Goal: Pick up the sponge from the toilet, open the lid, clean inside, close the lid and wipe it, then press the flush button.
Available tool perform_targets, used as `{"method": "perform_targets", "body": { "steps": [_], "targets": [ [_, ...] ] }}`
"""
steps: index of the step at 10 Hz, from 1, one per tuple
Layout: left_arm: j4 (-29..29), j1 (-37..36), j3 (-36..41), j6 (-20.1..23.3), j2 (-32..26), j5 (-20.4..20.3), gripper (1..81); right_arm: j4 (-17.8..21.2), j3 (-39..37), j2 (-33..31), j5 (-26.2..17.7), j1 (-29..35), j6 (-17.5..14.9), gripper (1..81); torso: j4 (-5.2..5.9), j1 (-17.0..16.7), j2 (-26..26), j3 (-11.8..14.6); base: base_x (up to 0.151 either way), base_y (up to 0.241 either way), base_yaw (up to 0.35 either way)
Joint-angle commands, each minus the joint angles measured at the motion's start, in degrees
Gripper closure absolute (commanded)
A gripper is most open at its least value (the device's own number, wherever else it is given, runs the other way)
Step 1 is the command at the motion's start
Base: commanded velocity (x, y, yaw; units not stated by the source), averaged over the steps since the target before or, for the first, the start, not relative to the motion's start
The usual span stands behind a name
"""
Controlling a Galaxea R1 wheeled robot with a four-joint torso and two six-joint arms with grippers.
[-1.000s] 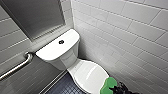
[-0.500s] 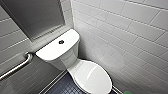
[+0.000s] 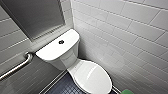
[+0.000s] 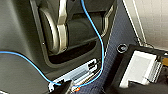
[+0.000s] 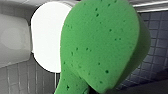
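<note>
1. The sponge [image 5: 100, 45], bright green and pitted, hangs clear of the floor just before the right wrist camera, carried by the right gripper; the grip itself is hidden behind it. In the head view its green edge [image 3: 127, 92] shows near the bowl's front.
2. Left gripper: it is spread wide open. Its wrist view shows the robot's dark body, a blue cable [image 4: 98, 37] and dark tiled floor [image 4: 120, 32].
3. The lid [image 3: 93, 77], white and glossy, lies shut over the bowl.
4. The toilet [image 3: 66, 61] stands in a corner; a dark flush button [image 3: 61, 42] sits on the tank top.
5. A metal grab bar [image 3: 17, 66] and white tiled walls [image 3: 125, 32] lie behind.
</note>
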Motion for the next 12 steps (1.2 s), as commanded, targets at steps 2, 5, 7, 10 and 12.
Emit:
{"method": "perform_targets", "body": {
  "steps": [2, 5, 7, 10, 12],
  "targets": [
    [0.8, 2.2, 1.1, 0.4, 0.0, 4.4, 1.0, -0.9, 3.4, 6.3, -15.9, 22.1, 1.3, 81.1, 0.00, 0.0, 0.0, 0.0, 0.000, 0.000, 0.000],
    [0.6, 2.2, 1.0, 0.4, 0.0, 4.4, 1.0, -1.2, -13.0, 24.9, -22.3, 29.3, 3.4, 81.1, 0.00, 0.0, 0.0, 0.0, 0.000, 0.000, 0.000],
    [0.6, 2.2, 1.0, 0.4, 0.0, 4.4, 1.0, -2.4, -20.9, 34.1, -22.8, 32.2, 3.4, 81.1, 0.00, 0.0, 0.0, 0.0, 0.000, 0.000, 0.000],
    [0.5, 2.2, 1.0, 0.4, 0.0, 4.4, 1.0, -2.1, -30.9, 45.0, -23.1, 35.9, 3.4, 81.1, 0.00, 0.0, 0.0, 0.0, 0.000, 0.000, 0.000],
    [0.3, 2.2, 1.0, 0.3, 0.0, 4.3, 1.0, -2.2, -37.0, 51.6, -23.2, 36.8, 3.4, 81.1, 0.00, 0.0, 0.0, 0.0, 0.000, 0.000, 0.000]
  ]
}}
